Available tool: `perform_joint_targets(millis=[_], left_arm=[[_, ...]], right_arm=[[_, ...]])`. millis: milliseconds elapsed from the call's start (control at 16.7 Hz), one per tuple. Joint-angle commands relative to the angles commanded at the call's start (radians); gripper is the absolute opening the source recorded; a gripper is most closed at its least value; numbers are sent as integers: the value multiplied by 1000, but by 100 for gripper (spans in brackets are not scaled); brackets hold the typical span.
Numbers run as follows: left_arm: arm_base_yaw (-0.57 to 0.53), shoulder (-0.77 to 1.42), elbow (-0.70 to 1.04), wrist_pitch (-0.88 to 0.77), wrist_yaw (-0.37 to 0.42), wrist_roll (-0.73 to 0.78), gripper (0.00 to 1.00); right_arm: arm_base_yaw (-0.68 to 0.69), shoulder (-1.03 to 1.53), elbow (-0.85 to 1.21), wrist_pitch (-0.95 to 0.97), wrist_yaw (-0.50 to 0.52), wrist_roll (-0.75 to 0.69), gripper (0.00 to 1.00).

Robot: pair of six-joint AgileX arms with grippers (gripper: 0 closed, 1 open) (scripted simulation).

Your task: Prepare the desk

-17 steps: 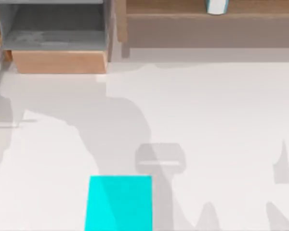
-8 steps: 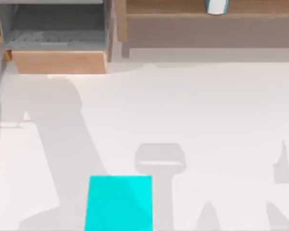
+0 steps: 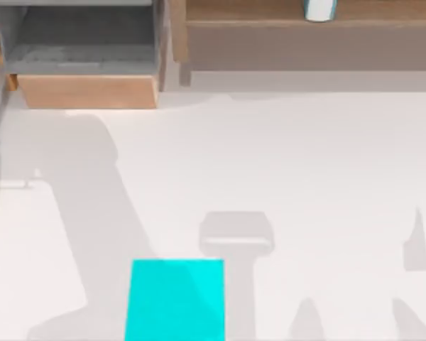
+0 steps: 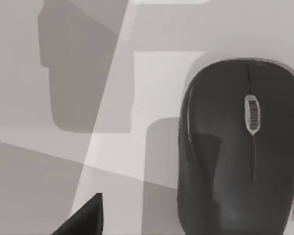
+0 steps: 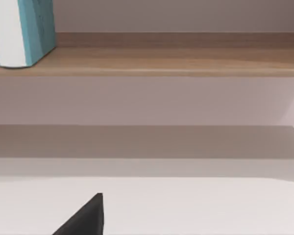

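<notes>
The desk point(image 3: 326, 177) is a broad white tabletop crossed by grey shadows of the arms. A bright cyan pad point(image 3: 175, 298) lies flat at its front edge, left of centre. In the left wrist view a black computer mouse point(image 4: 240, 147) with a grey scroll wheel rests on the desk point(image 4: 157, 88), close below the camera. A dark tip of my left gripper point(image 4: 83, 218) hangs beside the mouse without touching it. A dark tip of my right gripper point(image 5: 83, 218) is above the desk point(image 5: 186, 205), facing the shelf.
A tan wooden shelf point(image 3: 305, 35) runs along the back right, with a teal and white box point(image 3: 319, 9) standing on it point(image 5: 24, 32). An open tan box unit point(image 3: 85, 91) with a grey inside sits at the back left.
The large arm shadow on the desk's left half has slid leftward and is still creeping slowly that way. The pad, shelf and box unit have not moved.
</notes>
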State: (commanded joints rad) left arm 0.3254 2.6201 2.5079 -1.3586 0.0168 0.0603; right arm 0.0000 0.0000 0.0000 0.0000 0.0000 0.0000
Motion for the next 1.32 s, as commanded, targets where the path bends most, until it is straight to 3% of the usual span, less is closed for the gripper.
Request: perform_joint_targets(millis=[600,1320], left_arm=[[-5,9,-87,96,0,-4,100],[-5,9,-87,96,0,-4,10]], right_arm=[[0,0,0,0,0,0,100],[0,0,0,0,0,0,100]])
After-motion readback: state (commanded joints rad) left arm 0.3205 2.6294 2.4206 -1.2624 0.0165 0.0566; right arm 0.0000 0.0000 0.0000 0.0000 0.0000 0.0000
